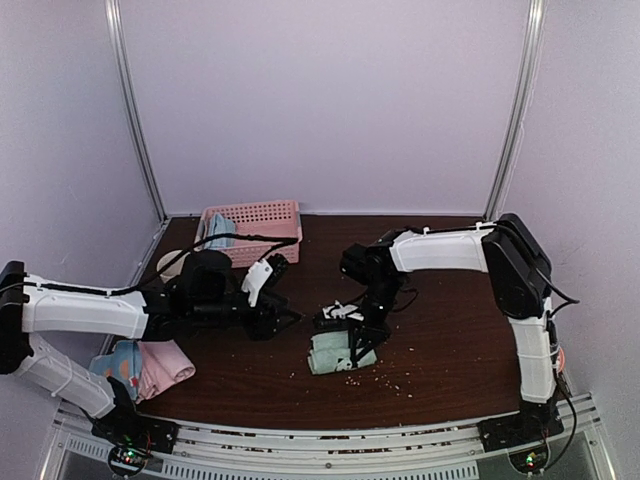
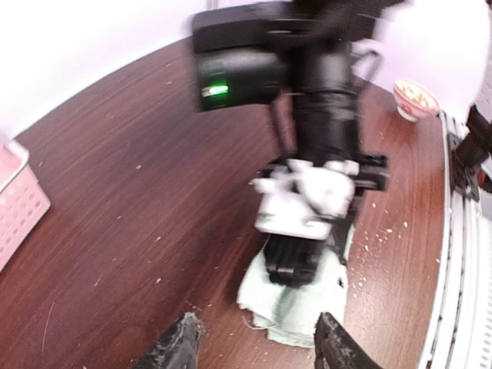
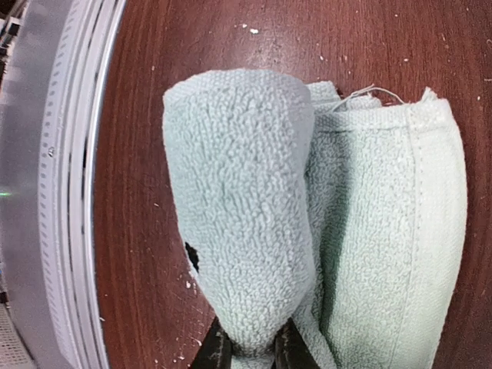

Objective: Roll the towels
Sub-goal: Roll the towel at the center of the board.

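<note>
Right wrist view: pale green towel fills the frame, lying on the desk. One part is rolled into a fat tube. The right end effector is narrow, its fingers pinching the tube's near end. The unrolled remainder lies flat alongside, touching the roll. The roll's long axis runs roughly parallel to the desk's near edge.

Top external view: the towel sits about mid-width, toward the near edge, with the right end effector down on it. The left end effector hangs just left of it, a little farther from the near edge, apart from the cloth.

Left wrist view: left fingers half open, nothing between them. The towel lies straight ahead, under the other arm.

Elsewhere: blue towel in the pink basket at the far left corner; pink towel and dotted blue towel heaped at the near left corner.

Judgement: right arm nearer, already gripping. Next turn must go across the long axis, onto the flat strip. The left arm looks placed to steady the loose side.
</note>
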### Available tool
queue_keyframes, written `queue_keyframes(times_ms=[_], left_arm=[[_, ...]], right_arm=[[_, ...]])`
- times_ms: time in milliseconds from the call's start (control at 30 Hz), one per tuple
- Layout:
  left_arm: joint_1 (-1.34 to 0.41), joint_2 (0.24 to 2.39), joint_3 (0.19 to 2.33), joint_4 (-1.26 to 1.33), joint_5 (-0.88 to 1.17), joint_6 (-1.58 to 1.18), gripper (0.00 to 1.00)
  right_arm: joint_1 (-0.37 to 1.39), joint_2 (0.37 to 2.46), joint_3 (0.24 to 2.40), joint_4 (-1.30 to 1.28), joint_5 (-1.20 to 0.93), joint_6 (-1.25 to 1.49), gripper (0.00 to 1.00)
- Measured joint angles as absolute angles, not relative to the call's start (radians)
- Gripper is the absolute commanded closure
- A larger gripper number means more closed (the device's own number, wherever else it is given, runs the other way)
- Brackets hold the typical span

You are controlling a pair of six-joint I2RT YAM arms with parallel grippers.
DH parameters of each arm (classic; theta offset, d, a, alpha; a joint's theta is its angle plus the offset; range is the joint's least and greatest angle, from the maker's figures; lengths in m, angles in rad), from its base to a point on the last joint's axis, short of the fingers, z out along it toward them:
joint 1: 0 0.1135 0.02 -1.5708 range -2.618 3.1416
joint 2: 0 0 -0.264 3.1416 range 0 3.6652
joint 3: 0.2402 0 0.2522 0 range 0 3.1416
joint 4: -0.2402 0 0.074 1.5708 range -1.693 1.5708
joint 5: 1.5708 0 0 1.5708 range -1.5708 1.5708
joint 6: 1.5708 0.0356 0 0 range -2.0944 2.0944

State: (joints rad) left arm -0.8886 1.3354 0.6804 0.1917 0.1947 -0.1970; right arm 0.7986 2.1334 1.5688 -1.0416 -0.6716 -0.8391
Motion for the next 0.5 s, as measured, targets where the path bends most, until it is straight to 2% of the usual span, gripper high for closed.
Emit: queue_keyframes(times_ms=[133,333,500], left_arm=[[-1.007,1.365,0.68,0.202,0.134,-0.077,0.47],[-1.219,1.576,0.835,0.09,0.032,0.109,0.48],[-1.263,1.72,0.93,0.004,-0.055,0.203,0.48]], right_arm=[[0.766,2.239,1.687,-1.179,-0.771,-0.844,0.94],[0.756,2.329,1.775,-1.301,-0.86,-0.842,0.95],[0.756,2.353,1.785,-1.346,-0.898,-0.839,0.94]])
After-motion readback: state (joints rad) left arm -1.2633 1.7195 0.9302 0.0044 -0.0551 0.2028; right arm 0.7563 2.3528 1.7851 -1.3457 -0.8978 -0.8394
